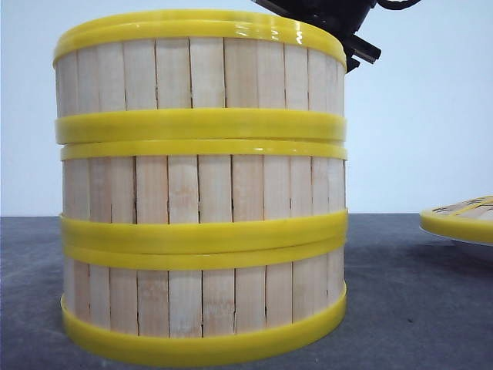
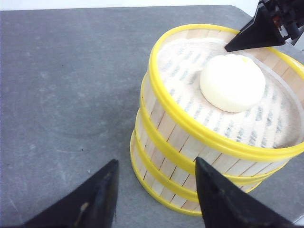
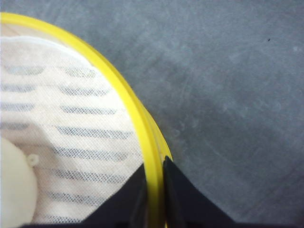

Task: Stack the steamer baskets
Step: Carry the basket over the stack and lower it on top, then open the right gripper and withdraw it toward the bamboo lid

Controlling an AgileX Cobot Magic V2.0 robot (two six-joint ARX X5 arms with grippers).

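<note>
Three steamer baskets stand stacked in one column on the grey table: top basket (image 1: 200,73), middle basket (image 1: 204,189), bottom basket (image 1: 204,304). The stack (image 2: 190,156) also shows in the left wrist view, with a white bun (image 2: 232,81) lying on the mesh liner inside the top basket. My right gripper (image 3: 154,175) is shut on the top basket's yellow rim (image 3: 137,118), one finger inside the wall and one outside. My left gripper (image 2: 156,183) hangs open high above the table near the stack, holding nothing. The right arm (image 1: 331,19) shows behind the top rim.
A flat yellow-rimmed slatted lid (image 1: 462,217) lies at the right edge of the front view. Grey tabletop (image 2: 66,95) stretches to the left of the stack.
</note>
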